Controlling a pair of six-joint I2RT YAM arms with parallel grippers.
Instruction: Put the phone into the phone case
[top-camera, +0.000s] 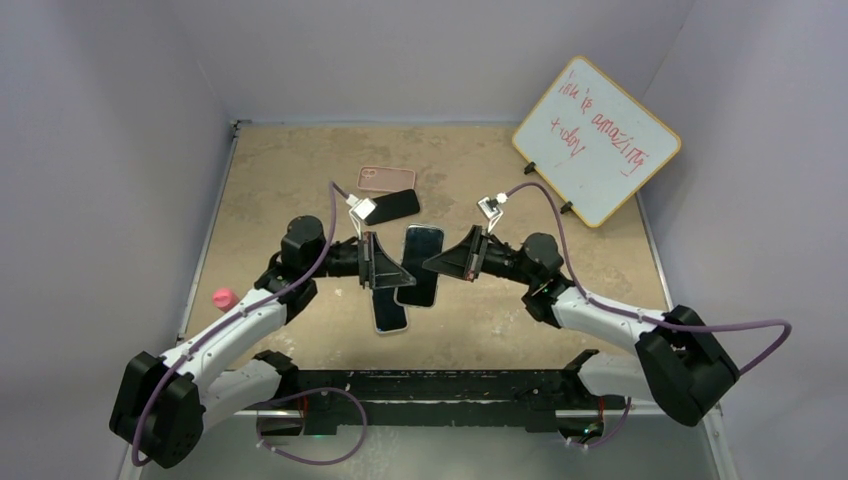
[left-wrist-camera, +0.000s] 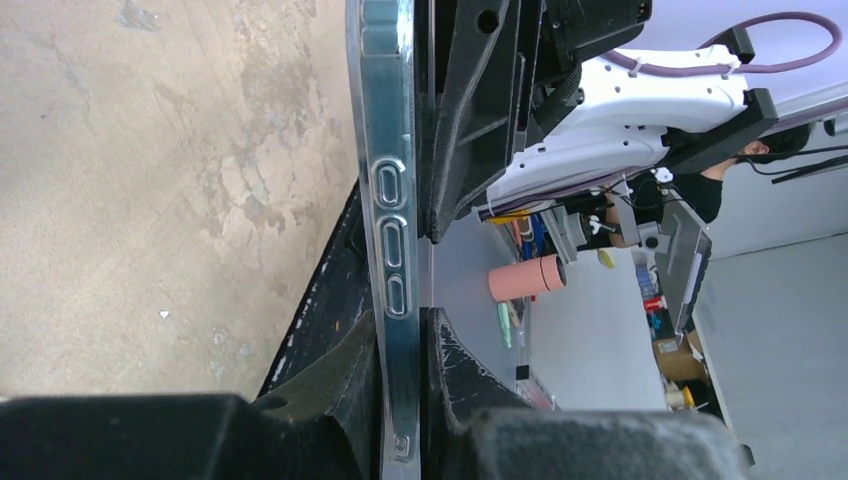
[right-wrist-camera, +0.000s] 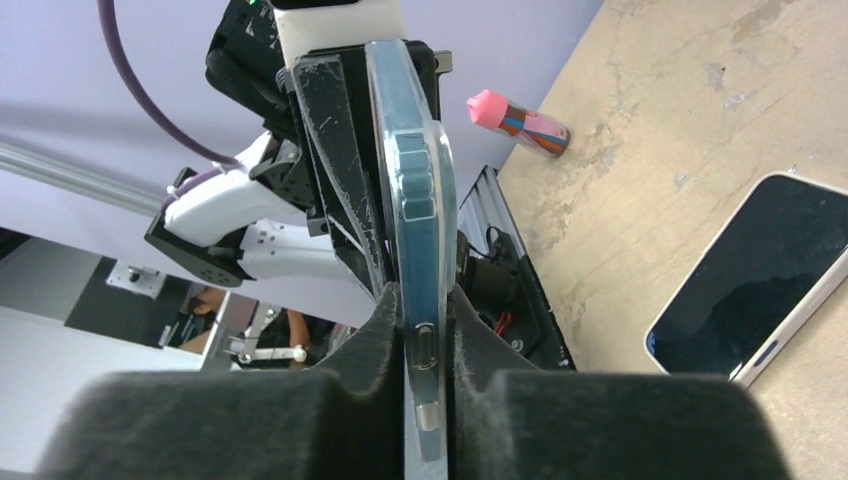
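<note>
Phone case, a clear plastic shell with a blue tint at its rim and a dark centre, hangs above the middle of the table, pinched from both sides. In the overhead view its broad face shows. Each wrist view shows only its thin edge with moulded button covers. Whether a handset already sits inside the phone case I cannot tell.

The tan, scuffed table fills the enclosure floor. A white dry-erase board with a wooden frame and red handwriting stands propped at the far right corner.

The left gripper reaches in from the left, its jaws clamped on the case's long edge. The right gripper meets it from the opposite side, its pads pressed against both faces of the shell.

A white-rimmed smartphone with a dark screen lies flat on the table, just near and left of the held case, which overlaps its far end in the overhead view. Farther back lie a black rectangular handset and, just beside it, a salmon-pink case. A pink-capped bottle rests at the table's left edge.
</note>
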